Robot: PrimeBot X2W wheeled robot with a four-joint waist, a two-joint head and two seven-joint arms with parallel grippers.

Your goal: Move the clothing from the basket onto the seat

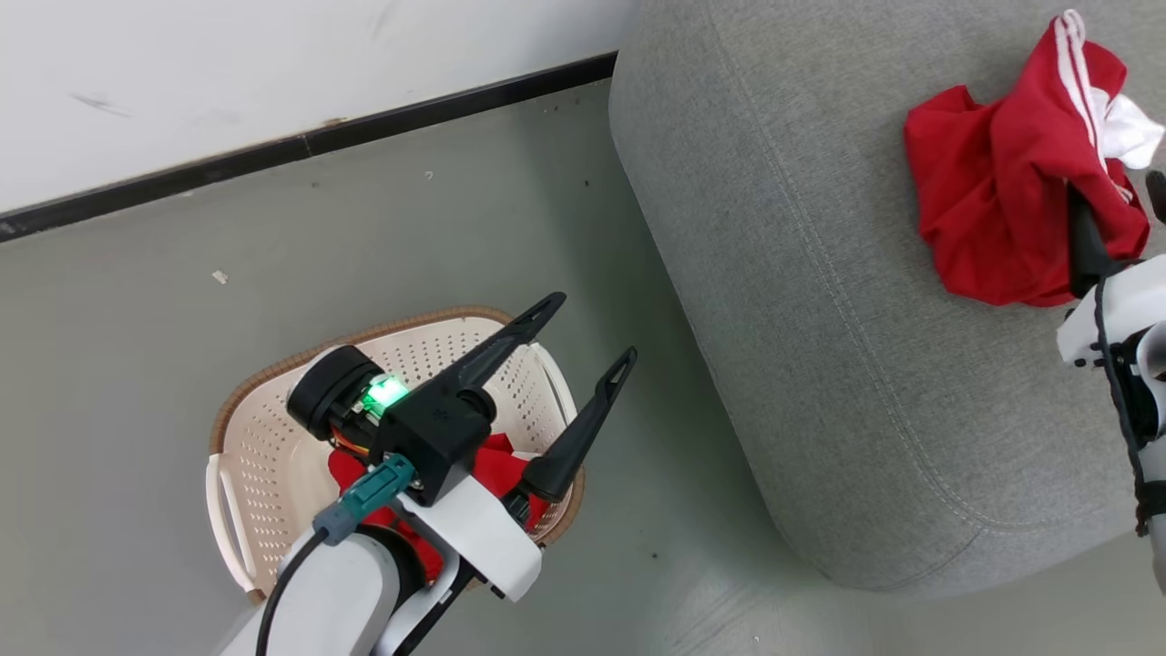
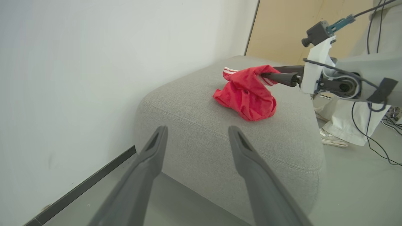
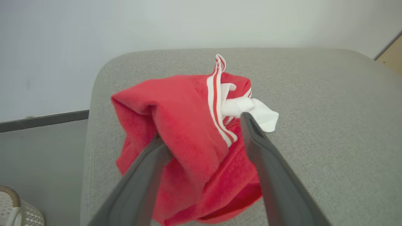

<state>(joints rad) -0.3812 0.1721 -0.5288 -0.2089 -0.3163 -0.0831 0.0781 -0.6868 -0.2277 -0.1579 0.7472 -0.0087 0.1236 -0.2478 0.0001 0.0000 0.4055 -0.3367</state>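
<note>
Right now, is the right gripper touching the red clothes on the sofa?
Touching. The right wrist view shows the red striped garment draped over the tip of one finger of the open right gripper.

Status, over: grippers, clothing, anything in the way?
Left gripper open over basket. Right gripper open, jaws astride red garment on seat. More red clothing in basket. Person's foot beside seat.

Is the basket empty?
No, not empty. Some red clothing lies inside the basket, partly hidden behind the left gripper and its arm.
</note>
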